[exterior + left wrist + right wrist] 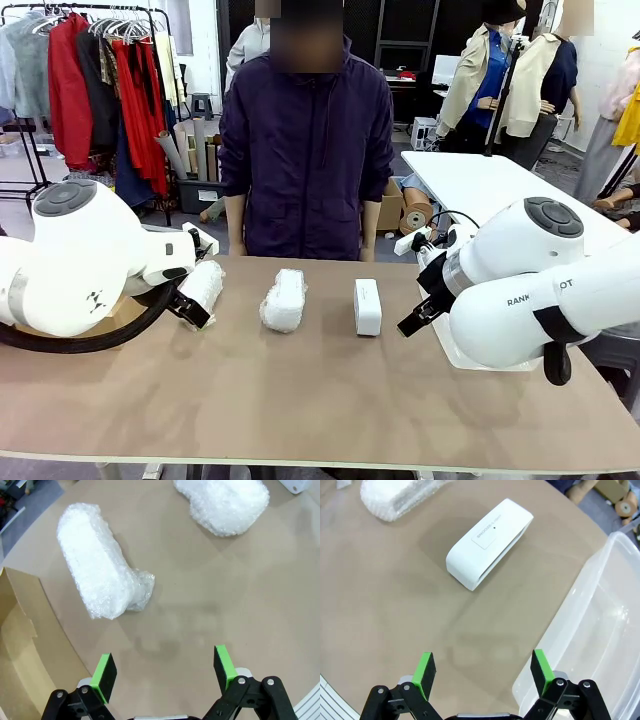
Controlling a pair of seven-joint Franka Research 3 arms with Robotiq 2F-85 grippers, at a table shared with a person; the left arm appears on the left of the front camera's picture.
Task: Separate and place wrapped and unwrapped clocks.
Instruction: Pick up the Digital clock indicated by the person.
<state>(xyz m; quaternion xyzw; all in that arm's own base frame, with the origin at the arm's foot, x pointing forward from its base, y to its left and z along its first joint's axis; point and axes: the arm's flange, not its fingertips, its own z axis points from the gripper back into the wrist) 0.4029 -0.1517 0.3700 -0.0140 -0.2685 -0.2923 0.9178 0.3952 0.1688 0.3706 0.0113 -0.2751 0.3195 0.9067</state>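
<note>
Picture left: the left gripper (164, 674) hovers over the bare table (300, 400), jaws spread wide with nothing between them. The first wrapped bundle (97, 575) lies just ahead of it, near the table edge and a cardboard box (20, 645). Centre frame, the second wrapped bundle (284, 299). Just right of it, and apart, sits the unwrapped clock (367, 306). Far right, the right gripper (482, 672), likewise spread and empty, hangs beside a clear tub (600, 630). Nothing looks sorted yet, so I'd call this the approach. Next: descend on one item, jaws straddling its narrow width, then close.
</note>
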